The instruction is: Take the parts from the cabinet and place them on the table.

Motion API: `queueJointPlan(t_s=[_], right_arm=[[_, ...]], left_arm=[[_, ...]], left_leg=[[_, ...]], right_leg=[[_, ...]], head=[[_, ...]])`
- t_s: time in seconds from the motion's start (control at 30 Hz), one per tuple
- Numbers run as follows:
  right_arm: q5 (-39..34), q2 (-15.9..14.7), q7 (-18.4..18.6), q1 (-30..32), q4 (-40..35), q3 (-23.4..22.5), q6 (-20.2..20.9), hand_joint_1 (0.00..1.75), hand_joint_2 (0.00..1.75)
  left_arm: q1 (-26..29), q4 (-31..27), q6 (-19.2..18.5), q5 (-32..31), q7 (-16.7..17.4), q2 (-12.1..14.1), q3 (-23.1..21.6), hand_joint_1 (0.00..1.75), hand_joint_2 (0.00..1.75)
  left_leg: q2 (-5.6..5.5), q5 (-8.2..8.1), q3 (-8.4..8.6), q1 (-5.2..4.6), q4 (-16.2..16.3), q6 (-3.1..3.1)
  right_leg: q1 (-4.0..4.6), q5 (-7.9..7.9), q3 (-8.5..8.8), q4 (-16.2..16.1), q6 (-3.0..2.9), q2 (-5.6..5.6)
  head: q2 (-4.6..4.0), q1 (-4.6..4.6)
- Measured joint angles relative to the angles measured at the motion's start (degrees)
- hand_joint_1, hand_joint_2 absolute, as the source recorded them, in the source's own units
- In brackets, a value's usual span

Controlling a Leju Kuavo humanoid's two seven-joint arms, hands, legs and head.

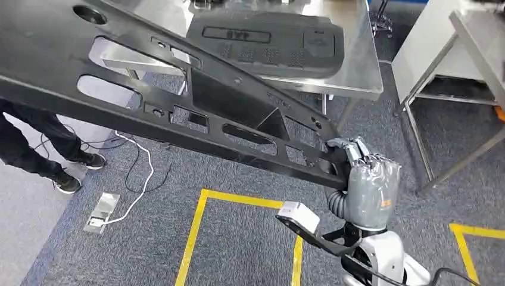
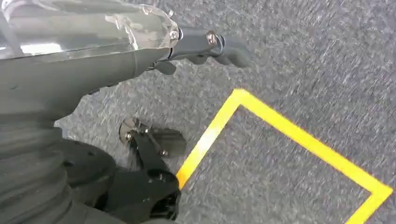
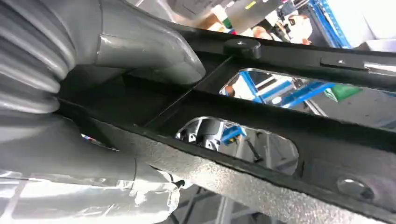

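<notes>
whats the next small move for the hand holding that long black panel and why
Probably carry the long black plastic panel with cut-outs forward over the steel table before lowering. The right hand grips its near end, most of it hangs above carpet, and a dark moulded part already lies on the tabletop.

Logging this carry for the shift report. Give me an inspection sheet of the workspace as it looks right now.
Surface: steel table ahead, shiny top.
Job's things: long black panel carried across the view; another black part lies on the table.
Clutter: a second steel table to the right.
Hands: right hand grips the long black panel's end; left hand hangs over the floor, fingers open, holding nothing.
Cables: white cable to a floor socket.
Surroundings: grey carpet, yellow floor tape, a person's legs.
</notes>
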Motion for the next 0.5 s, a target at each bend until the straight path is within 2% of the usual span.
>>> queueJointPlan(t_s=[0.07,0.1,0.13,0.17,0.23,0.27,0.3,0.33,0.4,0.43,0.47,0.5], right_arm=[[-0.02,0.0,0.0,0.13,0.0,-0.02,0.0,1.75,1.75],[-0.02,0.0,0.0,0.18,0.0,-0.02,0.0,1.75,1.75],[-0.02,0.0,0.0,0.23,0.0,-0.02,0.0,1.75,1.75],[-0.02,0.0,0.0,0.24,0.0,-0.02,0.0,1.75,1.75],[-0.02,0.0,0.0,0.23,0.0,-0.02,0.0,1.75,1.75],[-0.02,0.0,0.0,0.23,0.0,-0.02,0.0,1.75,1.75],[-0.02,0.0,0.0,0.21,-0.07,-0.02,0.0,1.75,1.75],[-0.04,-0.04,0.0,0.23,-0.11,-0.05,0.0,1.75,1.75],[-0.02,-0.04,0.02,0.27,-0.11,-0.07,0.0,1.75,1.75],[-0.02,-0.04,0.02,0.26,-0.11,-0.07,0.0,1.75,1.75],[0.0,-0.04,0.02,0.24,-0.13,-0.07,0.0,1.75,1.75],[0.0,-0.04,0.02,0.22,-0.15,-0.07,0.0,1.75,1.75]], left_arm=[[-0.02,0.0,-0.04,-0.02,0.0,-0.02,-0.04,0.0,1.75],[-0.01,0.0,-0.04,0.02,0.02,-0.02,-0.09,0.0,1.75],[0.06,0.0,-0.02,0.02,0.02,-0.02,-0.09,0.0,1.75],[0.08,0.0,-0.02,0.02,0.02,-0.02,-0.11,0.0,1.75],[0.04,0.0,-0.02,0.02,0.02,-0.04,-0.15,0.0,1.75],[0.04,0.0,-0.02,0.02,0.02,-0.02,-0.17,0.0,1.75],[-0.09,0.0,-0.04,0.02,0.02,-0.02,-0.2,0.0,1.75],[-0.11,0.0,-0.04,0.04,0.04,-0.04,-0.22,0.0,1.75],[-0.08,0.0,-0.04,0.09,0.04,-0.04,-0.24,0.0,1.75],[-0.17,0.0,-0.04,0.09,0.04,-0.02,-0.24,0.0,1.75],[-0.19,0.0,-0.04,0.07,0.04,-0.02,-0.24,0.0,1.75],[-0.28,0.0,-0.04,0.07,0.04,-0.02,-0.24,0.0,1.75]], left_leg=[[0.0,-0.38,0.33,-0.02,0.02,0.3],[-0.01,-0.65,0.57,-0.03,0.04,0.33],[-0.05,-0.9,0.89,-0.02,0.09,0.31],[-0.14,-1.24,1.29,0.02,0.12,0.22],[-0.35,-2.06,2.33,0.15,0.41,-0.15],[-0.36,-2.5,2.55,0.15,0.49,-0.51],[-0.47,-2.8,2.47,-0.19,0.92,-0.98],[-0.42,-2.79,2.47,-0.15,0.72,-1.2],[-0.4,-2.83,2.81,-0.08,0.23,-1.7],[-0.41,-3.17,2.93,-0.24,0.38,-2.08],[-0.32,-3.94,2.92,-0.09,1.67,-2.46],[-0.26,-5.52,1.56,-0.11,4.42,-2.68]], right_leg=[[-0.05,-3.29,-5.3,8.74,0.41,0.02],[-0.05,-3.75,-7.8,12.29,0.56,0.02],[-0.07,-2.47,-8.75,12.71,0.66,0.02],[-0.13,0.02,-8.28,10.42,0.67,0.02],[-0.23,6.64,-4.54,0.5,0.54,0.01],[-0.21,7.03,-3.14,-2.54,0.39,0.05],[0.27,6.42,-2.86,-3.63,0.17,0.18],[0.2,6.32,-3.03,-3.37,-0.33,0.4],[0.36,6.08,-2.99,-3.4,-0.88,0.51],[-0.08,6.24,-2.68,-3.96,-1.26,0.47],[-0.24,6.29,-2.25,-4.27,-1.52,0.37],[-0.3,6.08,-2.04,-4.31,-1.93,0.18]], head=[[0.0,0.26],[0.0,0.28],[0.0,0.31],[0.0,0.41],[0.0,0.55],[0.0,0.63],[0.0,0.63],[0.0,0.66],[0.0,0.41],[0.0,0.37],[0.0,0.31],[0.0,-0.05]])
